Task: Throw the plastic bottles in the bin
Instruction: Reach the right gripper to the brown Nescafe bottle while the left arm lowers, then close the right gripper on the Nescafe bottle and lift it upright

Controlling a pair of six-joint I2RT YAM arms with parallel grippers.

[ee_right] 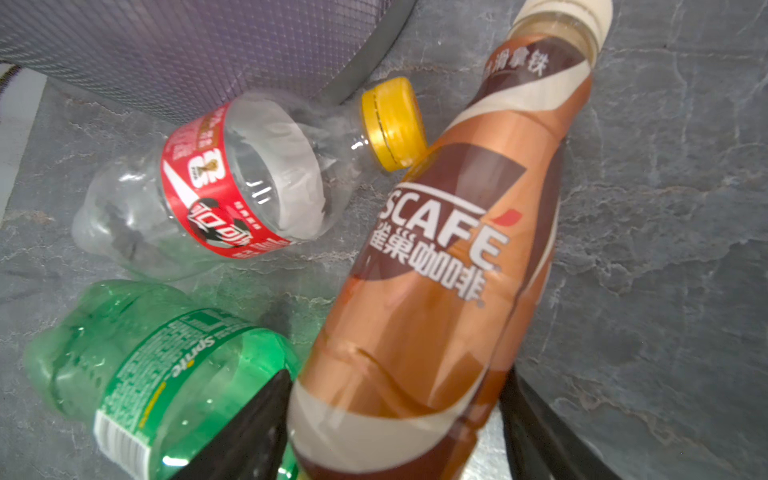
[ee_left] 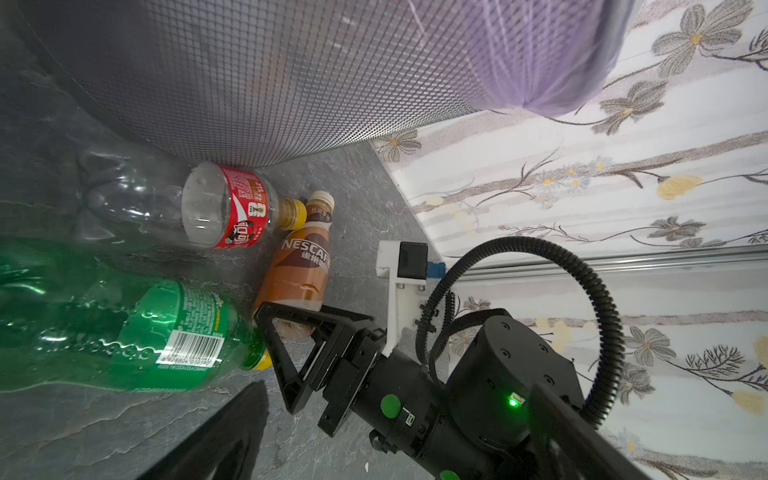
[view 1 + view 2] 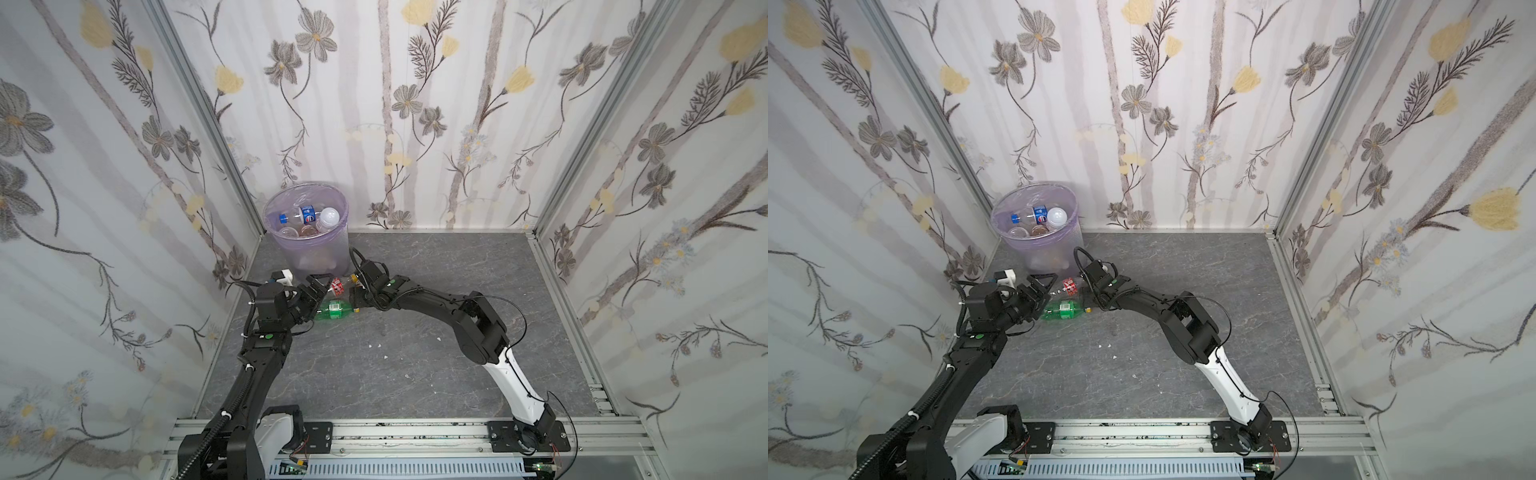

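The bin [image 3: 291,243], translucent with a lilac bag, stands in the back left corner and holds several bottles [image 3: 305,216]. Three plastic bottles lie on the floor before it. The green one [image 3: 334,309] [image 2: 124,332] is nearest, the clear red-labelled one [image 3: 1070,286] [image 1: 232,183] is closer to the bin, and a brown coffee bottle [image 2: 297,270] [image 1: 436,270] is beside them. My right gripper [image 1: 399,436] [image 2: 286,332] straddles the brown bottle's base. One finger touches it and a sliver of floor shows at the other. My left gripper [image 3: 320,297] is open beside the green bottle's base, holding nothing.
Floral walls enclose the grey stone floor on three sides, with aluminium posts in the corners and a rail along the front. Small white scraps [image 3: 376,345] lie mid-floor. The bin's mesh wall [image 2: 249,83] rises close behind the three bottles.
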